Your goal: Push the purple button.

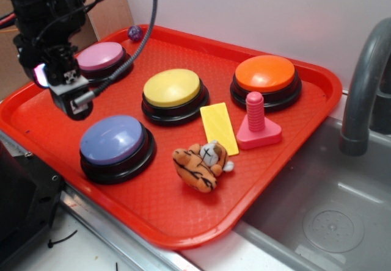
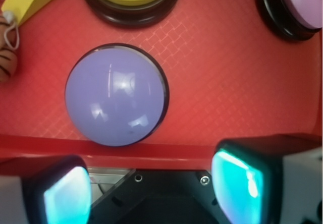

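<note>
The purple button (image 1: 113,140) is a large periwinkle dome on a black base at the front left of the red tray (image 1: 275,179). In the wrist view the purple button (image 2: 115,94) sits just beyond my fingers, untouched. My gripper (image 1: 73,97) hangs in the air above the tray's left part, to the left of and behind the button, apart from it. In the wrist view my gripper (image 2: 151,193) is open and empty, its two cyan pads (image 2: 237,183) wide apart over the tray's rim.
On the tray are a pink-mauve button (image 1: 99,56), a yellow button (image 1: 171,88), an orange button (image 1: 264,74), a yellow wedge (image 1: 219,126), a pink bolt (image 1: 256,124), a tiger toy (image 1: 198,164) and a tiny purple ball (image 1: 135,33). A sink (image 1: 330,216) with a faucet (image 1: 366,88) lies at the right.
</note>
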`<action>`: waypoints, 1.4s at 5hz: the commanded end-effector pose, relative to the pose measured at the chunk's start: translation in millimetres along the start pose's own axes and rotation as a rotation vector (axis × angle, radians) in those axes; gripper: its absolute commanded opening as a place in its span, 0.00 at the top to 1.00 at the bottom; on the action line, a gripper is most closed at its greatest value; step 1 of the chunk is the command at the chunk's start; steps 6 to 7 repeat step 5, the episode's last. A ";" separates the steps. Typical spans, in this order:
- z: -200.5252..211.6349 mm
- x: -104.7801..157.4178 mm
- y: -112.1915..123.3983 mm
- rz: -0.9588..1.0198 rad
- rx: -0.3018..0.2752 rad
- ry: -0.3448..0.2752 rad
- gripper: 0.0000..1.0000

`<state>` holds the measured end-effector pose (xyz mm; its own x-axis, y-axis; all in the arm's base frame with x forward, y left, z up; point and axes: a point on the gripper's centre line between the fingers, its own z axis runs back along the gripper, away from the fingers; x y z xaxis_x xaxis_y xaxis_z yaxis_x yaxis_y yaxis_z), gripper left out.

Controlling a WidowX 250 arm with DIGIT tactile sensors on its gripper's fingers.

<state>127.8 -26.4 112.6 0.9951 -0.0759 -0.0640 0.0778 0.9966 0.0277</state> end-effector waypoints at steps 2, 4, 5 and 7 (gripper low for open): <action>26.1 7.2 0.2 0.015 0.015 -0.055 0.00; 39.0 6.6 2.1 0.025 0.002 -0.079 0.00; 47.3 3.8 4.3 0.036 0.011 -0.103 0.00; 47.3 3.8 4.3 0.036 0.011 -0.103 0.00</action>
